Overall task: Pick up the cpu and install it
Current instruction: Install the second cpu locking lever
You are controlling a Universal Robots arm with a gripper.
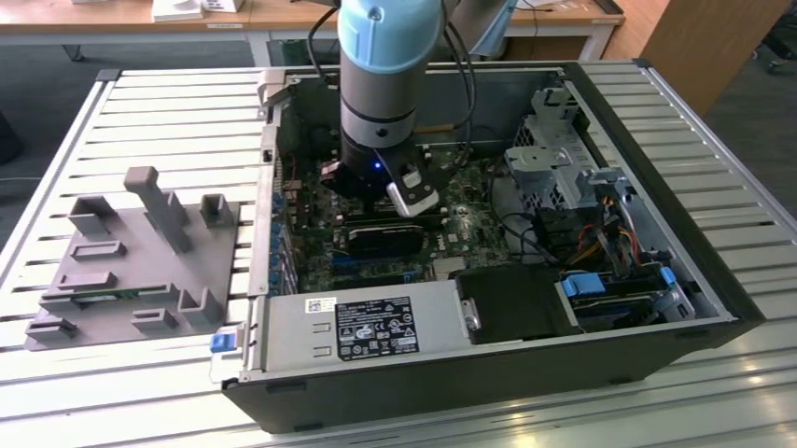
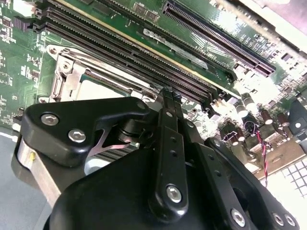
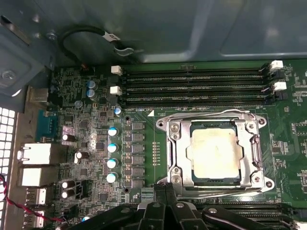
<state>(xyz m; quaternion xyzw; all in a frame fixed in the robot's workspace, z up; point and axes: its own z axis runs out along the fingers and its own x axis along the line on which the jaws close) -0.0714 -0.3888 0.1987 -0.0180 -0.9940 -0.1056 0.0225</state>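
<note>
Tool (image 3: 165, 189) fingers pressed together, empty, at 8 o'clock of the cpu (image 3: 214, 150) already seated in its socket (image 3: 175, 143); latching seems outstanding.

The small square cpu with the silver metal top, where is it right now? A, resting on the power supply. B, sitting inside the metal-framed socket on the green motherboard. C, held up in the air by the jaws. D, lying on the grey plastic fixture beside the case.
B: in the first wrist view the small square cpu with the silver metal top lies flat within the metal-framed socket on the green motherboard.
</note>
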